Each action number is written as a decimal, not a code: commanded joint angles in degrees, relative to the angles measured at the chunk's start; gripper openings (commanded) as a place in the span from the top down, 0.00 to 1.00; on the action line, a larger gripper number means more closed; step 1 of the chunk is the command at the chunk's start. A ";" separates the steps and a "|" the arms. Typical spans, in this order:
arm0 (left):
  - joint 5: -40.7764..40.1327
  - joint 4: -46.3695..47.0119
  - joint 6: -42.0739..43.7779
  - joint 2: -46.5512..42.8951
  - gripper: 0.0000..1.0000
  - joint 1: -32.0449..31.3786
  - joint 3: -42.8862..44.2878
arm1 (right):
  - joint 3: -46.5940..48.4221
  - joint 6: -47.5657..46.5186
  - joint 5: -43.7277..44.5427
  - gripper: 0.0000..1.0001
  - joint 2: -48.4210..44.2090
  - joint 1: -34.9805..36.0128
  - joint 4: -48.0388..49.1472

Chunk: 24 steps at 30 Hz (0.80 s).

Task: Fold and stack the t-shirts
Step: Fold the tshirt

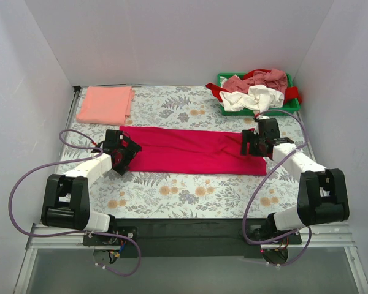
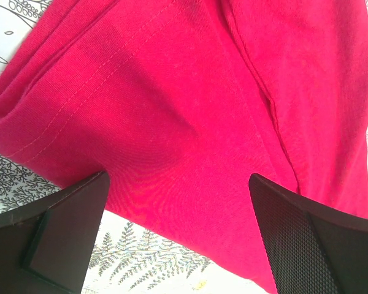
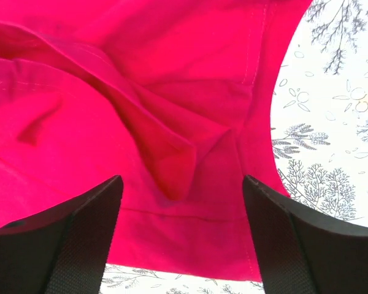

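The large crimson-red t-shirt (image 1: 193,150) lies folded into a long band across the middle of the table. My left gripper (image 1: 127,153) hovers open over its left end; the left wrist view shows the cloth (image 2: 190,104) between the spread fingers (image 2: 67,226). My right gripper (image 1: 253,144) hovers open over its right end, where the cloth (image 3: 141,110) is creased. A folded salmon-pink t-shirt (image 1: 105,104) lies at the back left. White (image 1: 253,98), dusty-pink (image 1: 267,78) and red (image 1: 218,92) tees sit heaped in the green bin (image 1: 291,107).
The table has a floral-patterned cover (image 1: 190,193). White walls close in the left, back and right sides. Purple cables loop beside each arm (image 1: 18,184).
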 commanded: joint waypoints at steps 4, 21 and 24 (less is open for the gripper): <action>-1.81 -0.97 0.71 -0.97 0.03 0.11 -0.26 | 1.79 0.20 -7.04 0.33 3.99 -2.06 -0.17; -2.07 -1.14 1.41 0.70 0.03 0.11 0.18 | 11.63 -3.04 -5.63 0.94 9.88 -2.06 -0.35; -2.07 -1.05 1.24 1.32 0.03 0.11 0.27 | 13.92 -6.56 -7.13 0.94 13.13 -2.06 -0.26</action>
